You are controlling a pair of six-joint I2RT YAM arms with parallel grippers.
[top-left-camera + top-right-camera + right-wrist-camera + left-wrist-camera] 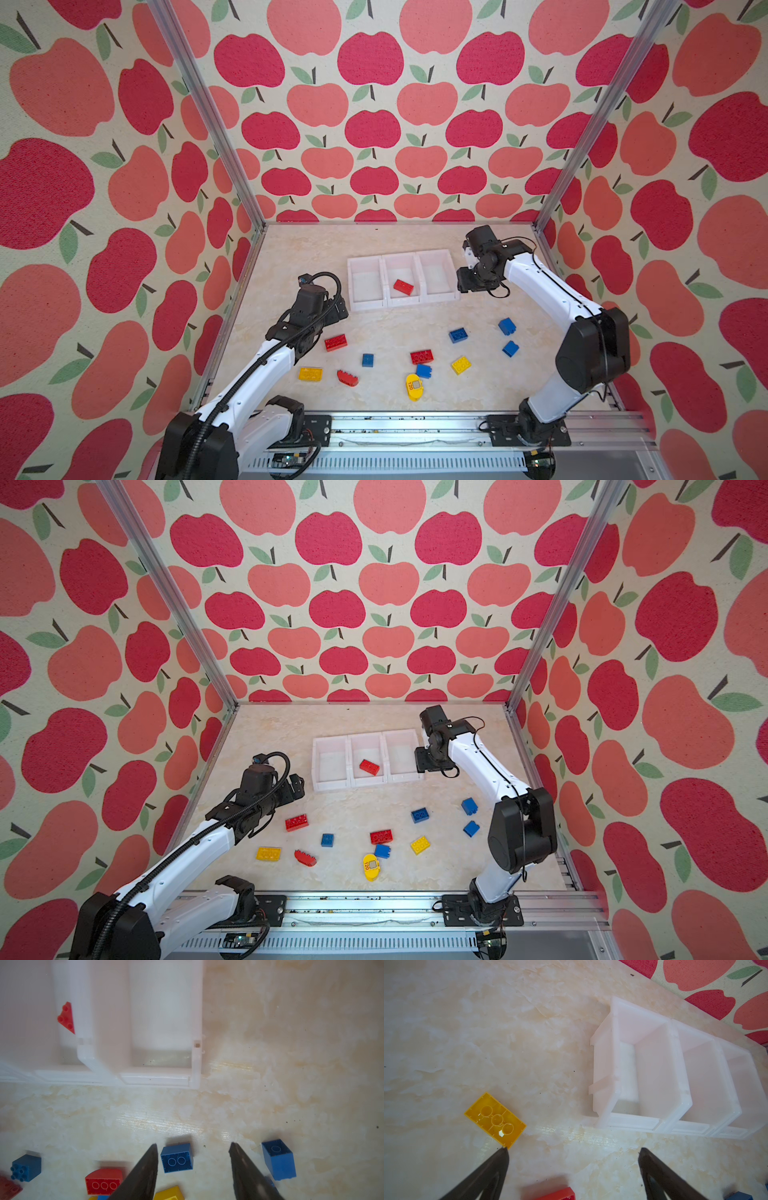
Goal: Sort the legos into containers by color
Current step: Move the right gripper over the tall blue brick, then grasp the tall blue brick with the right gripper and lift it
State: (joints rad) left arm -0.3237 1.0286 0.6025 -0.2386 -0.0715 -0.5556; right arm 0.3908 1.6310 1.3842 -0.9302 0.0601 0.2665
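Three white containers [440, 254] stand joined in a row at mid-table. In the middle one lies a red lego [403, 286], also seen as a red lego [66, 1018] in the right wrist view. The container on the right [196, 1022] holds nothing. My right gripper [462, 286] [193, 1144] hovers beside that container's right wall, open and empty. Far below it a blue lego [176, 1160] rests on the table. My left gripper [338, 309] [573, 1150] is wide open near the left container's front corner. An upside-down yellow lego [495, 1120] lies by one of its fingers.
Loose legos are scattered over the front of the table: red [336, 342], [421, 356], [347, 378]; blue [367, 360], [458, 335], [507, 326], [510, 348]; yellow [310, 374], [460, 365] and the rounded "120" piece [414, 387]. Apple-print walls close in three sides.
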